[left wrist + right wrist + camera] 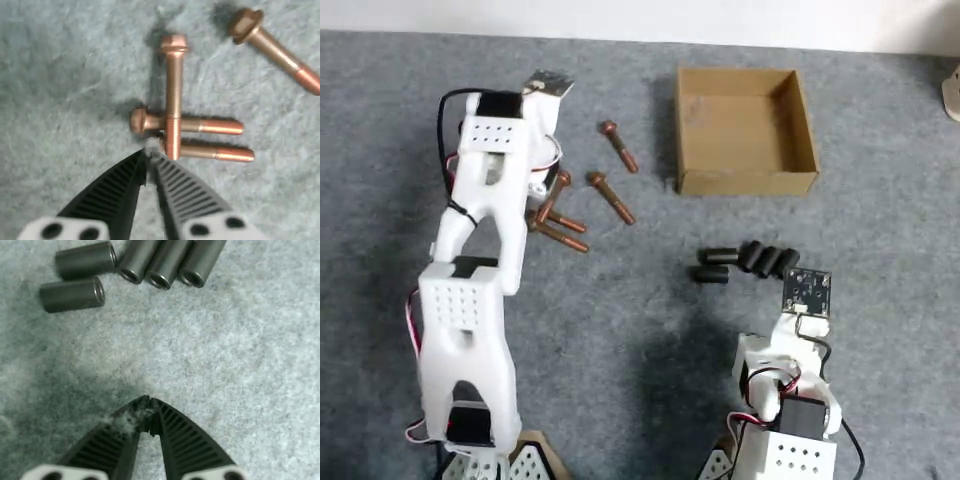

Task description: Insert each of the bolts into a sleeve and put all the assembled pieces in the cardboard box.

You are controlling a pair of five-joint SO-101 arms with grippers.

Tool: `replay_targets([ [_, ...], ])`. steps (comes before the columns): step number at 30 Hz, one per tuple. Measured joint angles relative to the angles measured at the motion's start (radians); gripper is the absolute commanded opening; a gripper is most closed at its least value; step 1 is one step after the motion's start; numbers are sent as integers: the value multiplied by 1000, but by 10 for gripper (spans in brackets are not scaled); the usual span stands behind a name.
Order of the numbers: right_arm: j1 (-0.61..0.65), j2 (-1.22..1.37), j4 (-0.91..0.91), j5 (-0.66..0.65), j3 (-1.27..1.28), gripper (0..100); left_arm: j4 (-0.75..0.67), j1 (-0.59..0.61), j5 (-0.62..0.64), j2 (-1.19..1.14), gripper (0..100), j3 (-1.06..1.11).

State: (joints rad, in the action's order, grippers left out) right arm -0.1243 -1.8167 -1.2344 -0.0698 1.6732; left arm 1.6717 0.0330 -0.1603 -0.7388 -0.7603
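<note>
Notes left claw (149,157) closed, empty, crossed bolts (173,90) just beyond its tips; judges them stiff, slick, best gripped mid-shank.

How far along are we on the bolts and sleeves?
Nothing done: the box is empty. Five bolts and five sleeves lie loose on the carpet. In hand: nothing; left jaws shut by the bolts, right jaws shut short of the sleeves. All five assemblies remain.
</note>
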Motion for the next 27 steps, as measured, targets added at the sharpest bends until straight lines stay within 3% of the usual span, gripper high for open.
replay_targets([
  [4,0,0,0,0,0,5,25,-20,29,-40,242,-81],
  [16,0,0,0,0,0,5,34,-49,46,-133,224,-115],
  [27,0,0,0,0,0,5,-44,-51,48,-203,224,-164],
])
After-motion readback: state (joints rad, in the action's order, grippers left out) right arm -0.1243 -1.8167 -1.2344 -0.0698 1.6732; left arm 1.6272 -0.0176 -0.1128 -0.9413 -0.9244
